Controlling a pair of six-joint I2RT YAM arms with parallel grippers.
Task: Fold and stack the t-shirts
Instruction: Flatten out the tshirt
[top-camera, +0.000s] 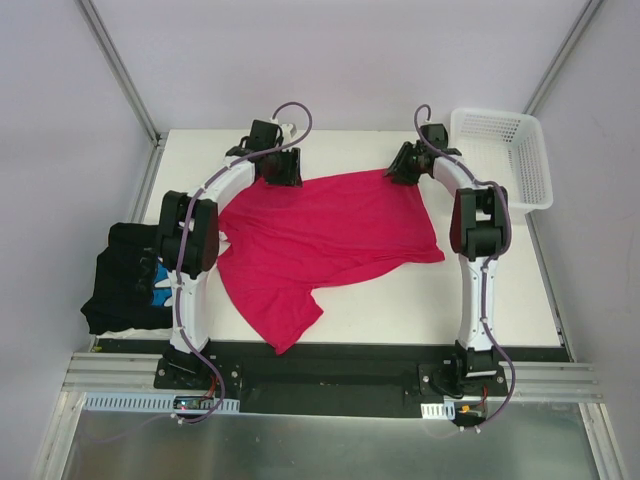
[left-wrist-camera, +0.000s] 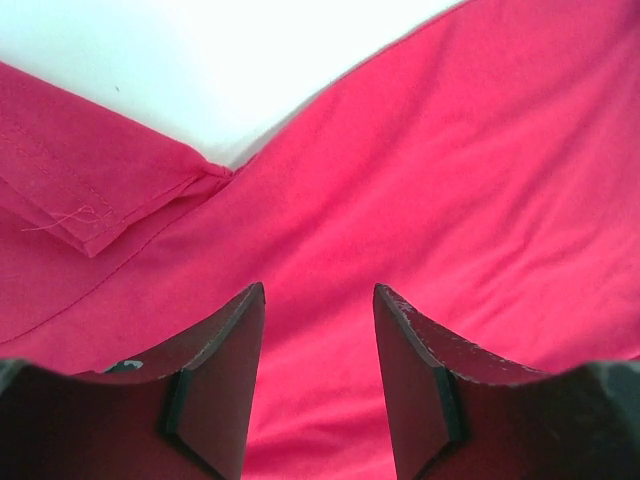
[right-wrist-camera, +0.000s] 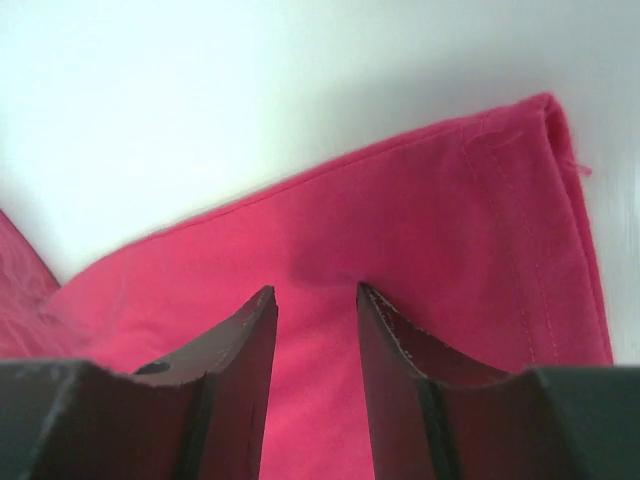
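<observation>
A crimson-pink t-shirt (top-camera: 320, 245) lies spread and rumpled across the middle of the white table. My left gripper (top-camera: 278, 170) is open over the shirt's far left part, jaws apart just above the cloth (left-wrist-camera: 420, 200), with a sleeve hem (left-wrist-camera: 90, 190) to their left. My right gripper (top-camera: 403, 172) is open over the shirt's far right corner (right-wrist-camera: 480, 240), fingertips close to or touching the cloth, nothing between them. A black t-shirt with blue-and-white print (top-camera: 125, 280) lies folded at the table's left edge.
A white plastic lattice basket (top-camera: 503, 155) stands at the far right of the table (top-camera: 500, 290). Grey walls and metal frame posts close in the table on three sides. Both arm bases are bolted at the near edge.
</observation>
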